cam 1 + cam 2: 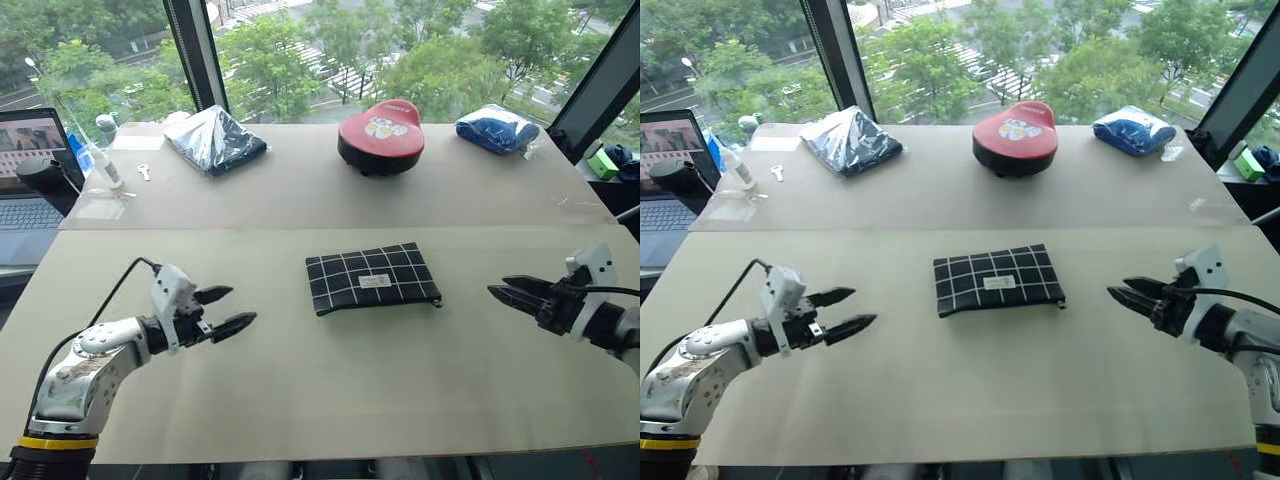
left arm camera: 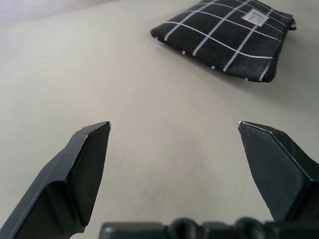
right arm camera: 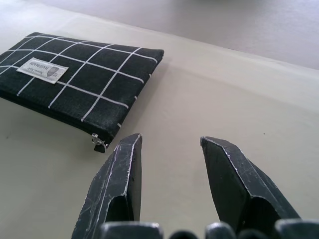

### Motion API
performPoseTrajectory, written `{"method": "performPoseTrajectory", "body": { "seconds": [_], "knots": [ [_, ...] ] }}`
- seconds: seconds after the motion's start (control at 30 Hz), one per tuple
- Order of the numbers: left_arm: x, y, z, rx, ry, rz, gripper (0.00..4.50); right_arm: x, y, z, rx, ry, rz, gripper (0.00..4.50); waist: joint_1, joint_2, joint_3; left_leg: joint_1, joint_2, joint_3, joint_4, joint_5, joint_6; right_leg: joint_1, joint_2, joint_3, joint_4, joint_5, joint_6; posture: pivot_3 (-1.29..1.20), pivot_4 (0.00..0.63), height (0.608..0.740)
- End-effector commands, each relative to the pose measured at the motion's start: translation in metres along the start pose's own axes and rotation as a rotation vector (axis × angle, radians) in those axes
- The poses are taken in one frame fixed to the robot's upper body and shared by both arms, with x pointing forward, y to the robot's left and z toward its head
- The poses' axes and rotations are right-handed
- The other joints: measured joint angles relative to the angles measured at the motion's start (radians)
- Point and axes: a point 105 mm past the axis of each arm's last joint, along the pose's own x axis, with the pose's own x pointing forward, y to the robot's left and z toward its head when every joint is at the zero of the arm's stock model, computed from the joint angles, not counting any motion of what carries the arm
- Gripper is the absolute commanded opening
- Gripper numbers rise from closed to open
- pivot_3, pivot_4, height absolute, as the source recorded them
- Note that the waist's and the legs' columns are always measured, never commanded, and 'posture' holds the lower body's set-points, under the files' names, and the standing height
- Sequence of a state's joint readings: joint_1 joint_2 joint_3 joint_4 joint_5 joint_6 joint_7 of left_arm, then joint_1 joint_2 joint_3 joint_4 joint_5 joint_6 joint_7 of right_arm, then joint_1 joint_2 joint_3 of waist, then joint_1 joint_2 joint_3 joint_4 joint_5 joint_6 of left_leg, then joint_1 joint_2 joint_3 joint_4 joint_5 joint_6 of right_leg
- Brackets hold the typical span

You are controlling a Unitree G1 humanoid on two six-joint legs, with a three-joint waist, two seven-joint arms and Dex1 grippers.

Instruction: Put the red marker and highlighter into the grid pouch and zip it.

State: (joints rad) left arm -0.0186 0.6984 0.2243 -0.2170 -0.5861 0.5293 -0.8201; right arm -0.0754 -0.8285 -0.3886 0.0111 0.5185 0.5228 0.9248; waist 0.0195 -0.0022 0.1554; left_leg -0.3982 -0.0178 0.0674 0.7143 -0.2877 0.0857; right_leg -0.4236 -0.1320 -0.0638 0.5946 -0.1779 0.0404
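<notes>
Black cloth with white lines makes the grid pouch, which lies flat in the middle of the frame on the pale table. It has a small white label on top. Its zipper end sits at its lower right corner, and the pouch looks zipped shut.

The left gripper is at the lower left of the frame, above the table. Its two black fingers are spread wide with nothing between them. It points toward the pouch but is well apart from it.

The right gripper is at the right edge of the frame, also above the table. Its fingers have a small gap between them and hold nothing. It points toward the pouch too, and is apart from it.

At the top of the frame, on the far part of the table, sit a red and black case, a dark wrapped bundle and a blue bag. A laptop is at the upper left.
</notes>
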Motion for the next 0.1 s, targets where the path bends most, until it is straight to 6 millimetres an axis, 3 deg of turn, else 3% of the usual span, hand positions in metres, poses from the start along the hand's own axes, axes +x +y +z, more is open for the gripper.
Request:
{"method": "performPoseTrajectory", "body": {
  "seconds": [0.03, 0.1],
  "knots": [
    [-0.0057, 0.0008, 0.0057, 0.01, -0.045, 0.038, 4.43, 0.0023, -0.0052, 0.0079, -0.028, -0.037, -0.021, 2.14, -0.003, 0.0, 0.0, 0.0, 0.0, 0.0, 0.0, 0.001, -0.001, 0.0, 0.0, 0.0, 0.0, 0.0, 0.0, 0.0, 0.15, 0.74],
    [-0.0056, 0.0029, 0.0076, -0.001, -0.086, 0.074, 4.43, 0.0052, -0.0054, 0.007, -0.026, -0.039, -0.021, 2.14, -0.005, 0.0, 0.0, 0.0, 0.0, 0.0, -0.001, 0.001, -0.002, -0.001, 0.0, 0.0, 0.0, 0.0, -0.001, 0.0, 0.15, 0.74]
  ]
}}
